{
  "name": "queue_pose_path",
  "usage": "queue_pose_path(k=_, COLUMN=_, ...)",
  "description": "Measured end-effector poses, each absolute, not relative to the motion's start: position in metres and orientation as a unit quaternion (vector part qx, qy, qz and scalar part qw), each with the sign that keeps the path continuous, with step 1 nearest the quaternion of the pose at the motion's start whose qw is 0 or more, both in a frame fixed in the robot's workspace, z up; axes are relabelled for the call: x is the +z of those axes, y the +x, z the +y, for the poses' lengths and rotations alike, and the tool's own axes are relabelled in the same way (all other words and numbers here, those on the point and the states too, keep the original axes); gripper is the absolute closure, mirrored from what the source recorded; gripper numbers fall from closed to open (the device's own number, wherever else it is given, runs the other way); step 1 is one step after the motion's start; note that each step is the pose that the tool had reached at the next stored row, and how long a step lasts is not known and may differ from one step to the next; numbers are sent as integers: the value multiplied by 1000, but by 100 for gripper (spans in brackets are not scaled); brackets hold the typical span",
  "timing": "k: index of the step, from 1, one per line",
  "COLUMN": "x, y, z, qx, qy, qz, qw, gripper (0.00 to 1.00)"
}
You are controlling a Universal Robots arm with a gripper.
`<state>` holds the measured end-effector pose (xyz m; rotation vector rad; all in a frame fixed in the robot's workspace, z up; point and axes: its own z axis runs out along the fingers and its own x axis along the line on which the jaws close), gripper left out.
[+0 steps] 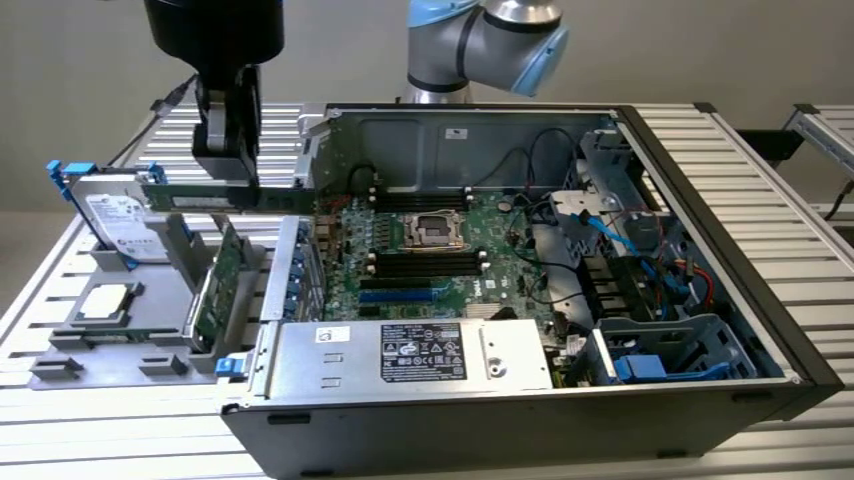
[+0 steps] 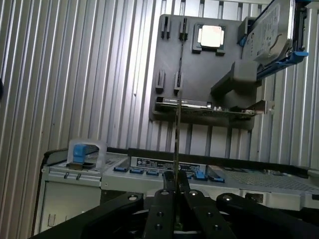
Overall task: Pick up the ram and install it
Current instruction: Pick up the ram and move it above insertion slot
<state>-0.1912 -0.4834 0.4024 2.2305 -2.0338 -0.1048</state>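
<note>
The end effector, nearly closed, grips the ram level in the air beside the computer case.

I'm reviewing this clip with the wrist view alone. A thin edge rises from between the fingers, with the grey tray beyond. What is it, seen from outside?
Observer: It is the memory stick. The gripper is shut on it and holds it level, so its long green side shows.
Operator: Is it over the motherboard?
Observer: No. It hangs above the tray, to the exterior view's left of the open computer case.
Operator: Are any slots free?
Observer: The black slots on the motherboard look empty.
</note>
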Motion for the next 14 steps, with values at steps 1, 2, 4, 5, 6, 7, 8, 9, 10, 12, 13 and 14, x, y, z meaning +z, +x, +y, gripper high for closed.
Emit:
queue_pose_path(k=1, x=402, y=-190, z=-479, qx=-35, qy=737, qz=-672, qw=61, gripper=86)
queue_pose_path(k=2, x=402, y=-189, z=-476, qx=-35, qy=737, qz=-672, qw=61, gripper=86)
queue_pose_path(k=4, x=402, y=-186, z=-469, qx=-35, qy=737, qz=-672, qw=61, gripper=86)
queue_pose_path(k=5, x=402, y=-185, z=-466, qx=-35, qy=737, qz=-672, qw=61, gripper=86)
queue_pose_path(k=6, x=402, y=-183, z=-463, qx=-35, qy=737, qz=-672, qw=61, gripper=86)
queue_pose_path(k=7, x=402, y=-181, z=-461, qx=-35, qy=737, qz=-672, qw=61, gripper=86)
queue_pose_path(k=8, x=403, y=-178, z=-460, qx=-35, qy=737, qz=-672, qw=61, gripper=86)
queue_pose_path(k=9, x=403, y=-176, z=-458, qx=-35, qy=737, qz=-672, qw=61, gripper=86)
queue_pose_path(k=10, x=403, y=-173, z=-457, qx=-34, qy=737, qz=-672, qw=60, gripper=86)
queue_pose_path(k=12, x=403, y=-167, z=-455, qx=-34, qy=737, qz=-672, qw=60, gripper=86)
queue_pose_path(k=13, x=403, y=-164, z=-454, qx=-34, qy=737, qz=-672, qw=60, gripper=86)
queue_pose_path(k=14, x=403, y=-160, z=-453, qx=-34, qy=737, qz=-672, qw=60, gripper=86)
